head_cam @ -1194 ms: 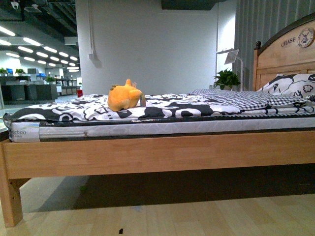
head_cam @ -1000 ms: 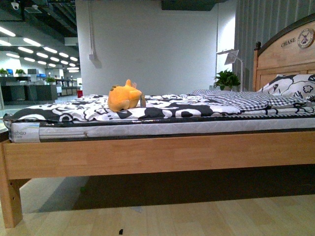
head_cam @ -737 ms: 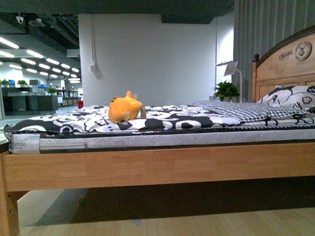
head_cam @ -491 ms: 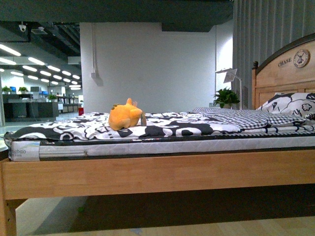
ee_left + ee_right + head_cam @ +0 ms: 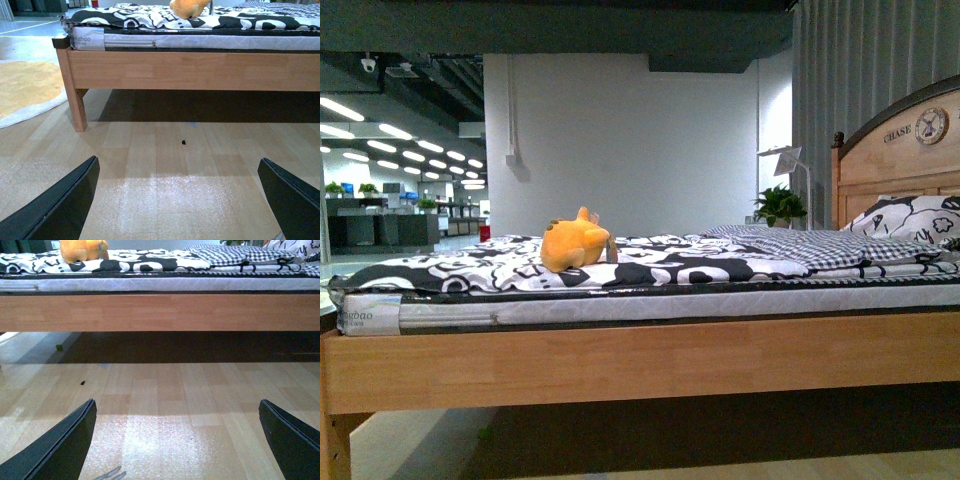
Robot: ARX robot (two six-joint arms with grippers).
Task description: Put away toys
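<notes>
the wooden headboard [image 5: 895, 160] carries the word "chase" in dark capitals, beside a round emblem [image 5: 926, 126] whose markings are too small to read; the white label [image 5: 89, 38] on the mattress [image 5: 200, 41] end reads roughly "gbao", with illegible smaller print beneath

Staged bedroom inside a large open hall, showroom-like. Evidence: wooden bed [image 5: 650, 355] with headboard [image 5: 905, 150], patterned bedding [image 5: 650, 268], reading lamp [image 5: 782, 158], potted plant [image 5: 780, 205]. Hall evidence: strip ceiling lights [image 5: 390, 131], exposed ducting, security camera [image 5: 367, 64], rows of desks [image 5: 370, 228].
</notes>
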